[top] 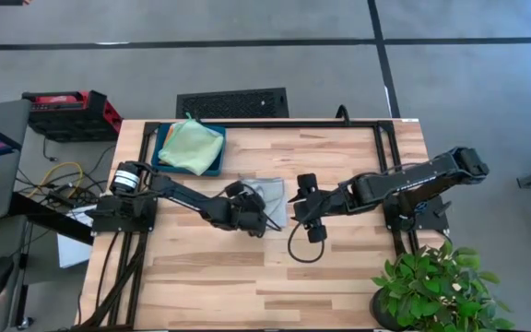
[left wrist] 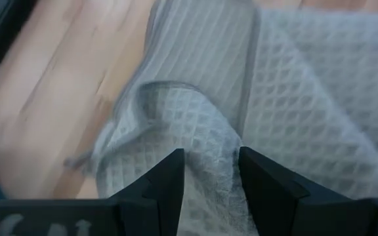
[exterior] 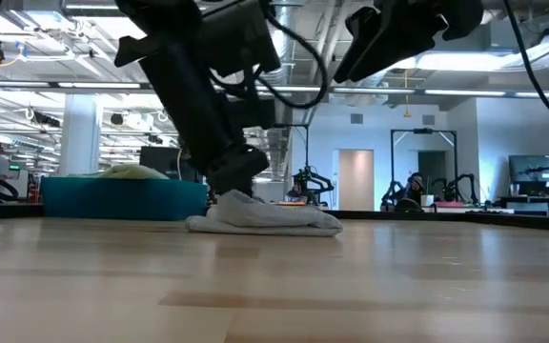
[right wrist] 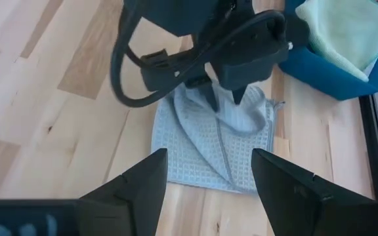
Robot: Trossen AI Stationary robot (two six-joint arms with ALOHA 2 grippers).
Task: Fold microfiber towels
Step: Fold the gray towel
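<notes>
A pale grey waffle-weave towel (top: 269, 191) lies folded in several layers on the wooden table's middle. My left gripper (left wrist: 210, 172) is open and slants down onto the part of the towel near its left edge (right wrist: 225, 98), with a raised fold between its fingers. My right gripper (right wrist: 209, 177) hangs open above the bare table just right of the towel, touching nothing. A light green towel (top: 192, 143) lies in the dark teal tray (top: 216, 170) at the far left. My left gripper stands with its open fingertips (right wrist: 212, 98) on the grey towel near its left edge, coming from above and slanting from the table's left. A raised fold (left wrist: 209, 141) bulges between the two fingers. Whether the pads touch that fold I cannot tell. The towel lies on the table.
A black frame rail (top: 385, 138) runs along the table's far and right sides. A potted plant (top: 441, 286) stands at the near right corner. A black cable (top: 300, 251) loops below my right gripper. Bare wood (top: 247, 286) stretches along the near side.
</notes>
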